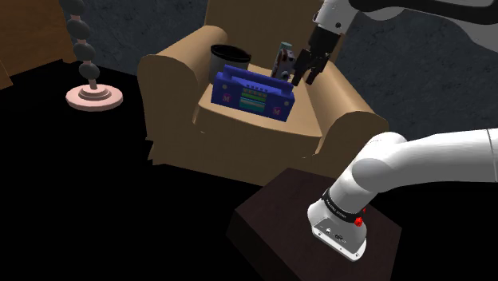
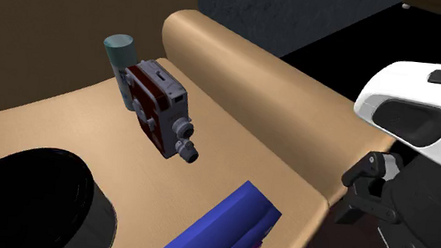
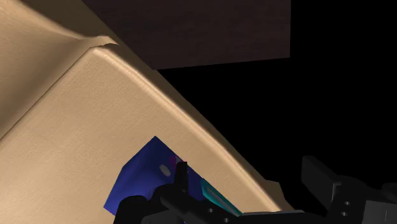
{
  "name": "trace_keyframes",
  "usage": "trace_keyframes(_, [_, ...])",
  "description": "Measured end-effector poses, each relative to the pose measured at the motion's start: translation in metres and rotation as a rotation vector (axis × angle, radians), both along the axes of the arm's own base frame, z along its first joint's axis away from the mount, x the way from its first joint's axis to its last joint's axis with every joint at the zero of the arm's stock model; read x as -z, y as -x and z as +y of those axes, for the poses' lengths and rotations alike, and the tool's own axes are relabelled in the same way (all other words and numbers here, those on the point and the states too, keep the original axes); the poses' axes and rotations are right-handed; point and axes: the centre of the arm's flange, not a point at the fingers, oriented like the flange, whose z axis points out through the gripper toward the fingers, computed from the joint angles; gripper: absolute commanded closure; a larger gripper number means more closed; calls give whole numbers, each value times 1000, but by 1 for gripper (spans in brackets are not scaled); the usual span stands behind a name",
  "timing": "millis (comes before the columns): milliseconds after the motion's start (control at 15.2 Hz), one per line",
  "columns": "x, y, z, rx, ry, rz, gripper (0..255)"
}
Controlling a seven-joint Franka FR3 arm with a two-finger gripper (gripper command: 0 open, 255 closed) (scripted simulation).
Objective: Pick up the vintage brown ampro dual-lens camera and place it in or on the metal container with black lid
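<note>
The brown dual-lens camera (image 2: 159, 112) stands on the tan armchair's seat (image 2: 233, 146) near the backrest, its lenses toward the seat's front; in the shoulder view the camera (image 1: 284, 60) is just left of my gripper (image 1: 307, 73). My gripper (image 2: 357, 192) hovers above the seat beside the armrest, open, with nothing between its fingers (image 3: 182, 181). The container with the black lid (image 1: 230, 57) stands at the seat's back, on the shoulder view's left; its lid (image 2: 29, 200) shows large in the second exterior view.
A blue boombox-like box (image 1: 254, 94) lies across the seat's front, under my gripper (image 3: 251, 194) in the wrist view. A teal cylinder (image 2: 119, 49) stands behind the camera. A pink lamp base (image 1: 94, 97) is far left. The dark stand (image 1: 275, 215) is below.
</note>
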Motion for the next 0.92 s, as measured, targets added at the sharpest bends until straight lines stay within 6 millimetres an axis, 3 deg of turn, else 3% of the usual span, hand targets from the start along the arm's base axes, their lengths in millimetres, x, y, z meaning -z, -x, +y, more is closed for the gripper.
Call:
trace_keyframes(198, [5,-10,-6,34,6,-13,0])
trace_keyframes(924, [46,-88,-88,334,55,-137,0])
